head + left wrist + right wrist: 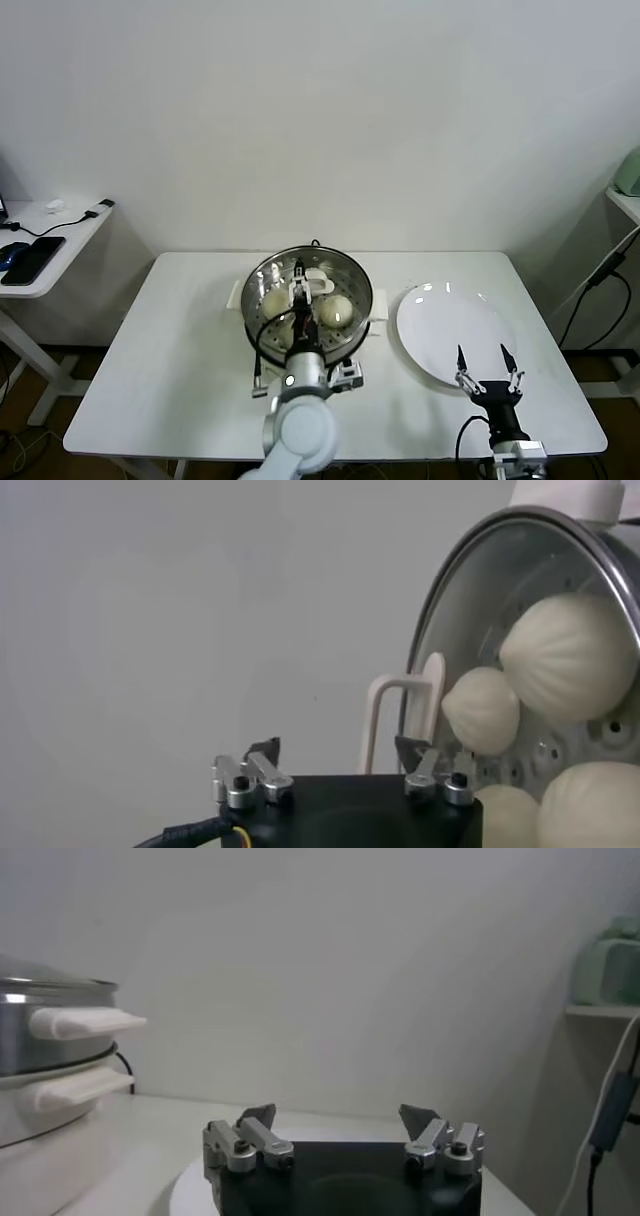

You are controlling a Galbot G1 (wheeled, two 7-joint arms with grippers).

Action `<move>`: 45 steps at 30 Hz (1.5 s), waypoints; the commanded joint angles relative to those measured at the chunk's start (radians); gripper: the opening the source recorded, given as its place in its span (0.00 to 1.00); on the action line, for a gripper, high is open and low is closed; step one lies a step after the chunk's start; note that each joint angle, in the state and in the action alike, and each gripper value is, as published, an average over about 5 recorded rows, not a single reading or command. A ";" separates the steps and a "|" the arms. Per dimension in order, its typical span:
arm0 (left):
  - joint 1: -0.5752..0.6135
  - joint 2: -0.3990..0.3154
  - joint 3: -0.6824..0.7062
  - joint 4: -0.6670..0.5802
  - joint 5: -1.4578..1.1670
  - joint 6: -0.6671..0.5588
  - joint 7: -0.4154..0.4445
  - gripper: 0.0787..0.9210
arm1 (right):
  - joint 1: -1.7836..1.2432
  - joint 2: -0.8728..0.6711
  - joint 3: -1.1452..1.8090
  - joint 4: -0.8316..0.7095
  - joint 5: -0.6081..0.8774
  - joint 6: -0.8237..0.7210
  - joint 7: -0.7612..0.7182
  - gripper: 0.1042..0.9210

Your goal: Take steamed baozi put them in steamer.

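The steamer [352,277], a shiny steel pot on a white base, stands at the table's middle. Cream-white steamed baozi [337,310] lie on its perforated tray, one more at the left side [274,301]. My left gripper [300,286] hovers over the pot, open and empty. In the left wrist view the left gripper [338,750] has its jaws spread wide, with several baozi [570,652] beyond it inside the steamer's rim [470,575]. My right gripper [483,362] rests open over the near edge of the plate, holding nothing; its wrist view shows the right gripper [338,1116] open.
A flat white plate [450,325] lies right of the steamer. The steamer's white side handles [85,1023] stick out toward the plate. A side table with a phone [35,258] stands far left. Cables [600,280] hang at the right.
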 commanded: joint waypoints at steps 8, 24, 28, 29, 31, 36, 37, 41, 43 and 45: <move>0.198 0.107 -0.258 -0.295 -0.775 -0.370 -0.340 0.88 | -0.009 -0.038 -0.042 0.011 0.055 0.024 0.013 0.88; 0.397 0.272 -0.828 -0.113 -2.008 -0.673 -0.385 0.88 | 0.001 -0.106 -0.078 -0.003 0.155 0.050 0.015 0.88; 0.429 0.283 -0.804 -0.012 -2.028 -0.754 -0.352 0.88 | 0.003 -0.117 -0.081 -0.022 0.163 0.073 0.014 0.88; 0.432 0.279 -0.794 0.010 -2.026 -0.761 -0.347 0.88 | 0.003 -0.116 -0.080 -0.027 0.165 0.077 0.013 0.88; 0.433 0.270 -0.775 0.049 -2.016 -0.773 -0.341 0.88 | 0.004 -0.116 -0.079 -0.038 0.170 0.084 0.013 0.88; 0.432 0.256 -0.726 0.125 -1.973 -0.810 -0.328 0.88 | 0.010 -0.110 -0.083 -0.060 0.182 0.088 0.016 0.88; 0.433 0.254 -0.719 0.130 -1.967 -0.815 -0.325 0.88 | 0.011 -0.109 -0.084 -0.062 0.186 0.087 0.016 0.88; 0.438 0.245 -0.693 0.132 -1.937 -0.833 -0.314 0.88 | 0.011 -0.113 -0.092 -0.067 0.202 0.082 0.016 0.88; 0.442 0.242 -0.682 0.126 -1.924 -0.838 -0.310 0.88 | 0.011 -0.114 -0.095 -0.069 0.203 0.081 0.016 0.88; 0.447 0.241 -0.672 0.120 -1.908 -0.846 -0.305 0.88 | 0.011 -0.114 -0.098 -0.070 0.204 0.080 0.016 0.88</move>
